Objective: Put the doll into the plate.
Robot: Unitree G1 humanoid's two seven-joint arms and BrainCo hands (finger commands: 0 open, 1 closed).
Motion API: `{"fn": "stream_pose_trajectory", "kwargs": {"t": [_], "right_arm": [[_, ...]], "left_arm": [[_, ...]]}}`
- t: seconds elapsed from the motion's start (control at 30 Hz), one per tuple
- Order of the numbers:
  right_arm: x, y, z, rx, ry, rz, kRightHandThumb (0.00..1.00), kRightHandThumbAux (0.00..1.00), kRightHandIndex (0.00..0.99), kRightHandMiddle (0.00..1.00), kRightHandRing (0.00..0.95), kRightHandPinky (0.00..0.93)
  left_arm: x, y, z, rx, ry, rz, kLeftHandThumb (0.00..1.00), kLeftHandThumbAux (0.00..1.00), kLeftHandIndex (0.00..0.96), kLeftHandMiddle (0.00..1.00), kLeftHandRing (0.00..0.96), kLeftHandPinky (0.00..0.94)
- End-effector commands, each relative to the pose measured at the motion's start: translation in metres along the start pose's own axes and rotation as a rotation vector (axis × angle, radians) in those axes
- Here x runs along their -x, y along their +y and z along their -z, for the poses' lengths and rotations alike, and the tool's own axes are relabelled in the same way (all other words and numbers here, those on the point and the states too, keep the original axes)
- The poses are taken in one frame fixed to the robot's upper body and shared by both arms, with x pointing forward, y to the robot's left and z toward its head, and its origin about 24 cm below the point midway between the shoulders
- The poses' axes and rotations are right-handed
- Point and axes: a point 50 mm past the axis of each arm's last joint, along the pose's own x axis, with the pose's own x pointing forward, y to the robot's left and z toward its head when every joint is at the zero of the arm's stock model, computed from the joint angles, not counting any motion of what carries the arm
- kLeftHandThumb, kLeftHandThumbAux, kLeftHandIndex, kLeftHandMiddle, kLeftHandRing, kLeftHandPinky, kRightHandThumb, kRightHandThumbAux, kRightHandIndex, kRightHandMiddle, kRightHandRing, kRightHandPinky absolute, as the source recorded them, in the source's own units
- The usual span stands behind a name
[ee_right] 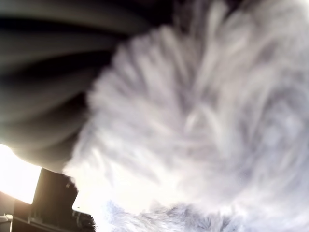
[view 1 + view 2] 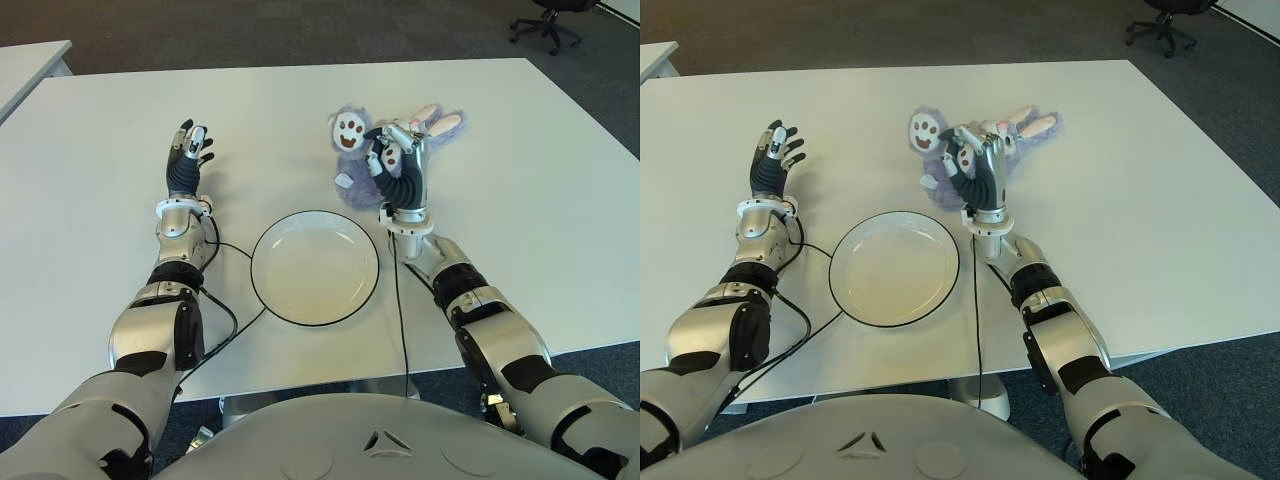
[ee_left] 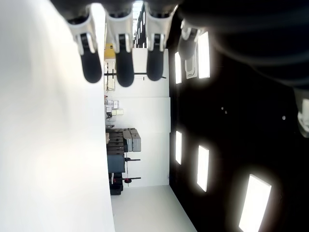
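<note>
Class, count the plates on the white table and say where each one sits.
1. The plate lies empty on the table between the robot's arms, nearer the robot than the doll, which the right hand is grasping. None seems hidden.

A white table [image 2: 520, 150] stands on dark grey carpet [image 2: 250, 35]. A second white table [image 2: 25, 65] sits at the left. A black office chair [image 2: 548, 22] stands beyond the far right corner.

1 doll [image 2: 352, 160], 1 plate [image 2: 315, 268], 2 tables [image 2: 100, 150].
</note>
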Motion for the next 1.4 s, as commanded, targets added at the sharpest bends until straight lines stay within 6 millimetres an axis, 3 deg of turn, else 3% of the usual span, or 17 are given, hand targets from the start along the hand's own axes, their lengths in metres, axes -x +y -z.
{"fn": "stream_pose_trajectory", "kwargs": {"t": [0.03,1.4], "right_arm": [[0.11,0.003,0.007,0.025,0.436,-0.081,0.705,0.718,0.437,0.883,0.884,0.868],[0.056,-0.005,0.014,0.056,0.225,-0.01,0.71,0.716,0.438,0.879,0.883,0.868]], "left_arm": [[0.028,-0.008,0.046,0.063,0.203,-0.012,0.0,0.339,0.054,0.152,0.169,0.196],[0.03,-0.014,0.05,0.032,0.23,0.016,0.0,0.367,0.027,0.142,0.176,0.233]]}}
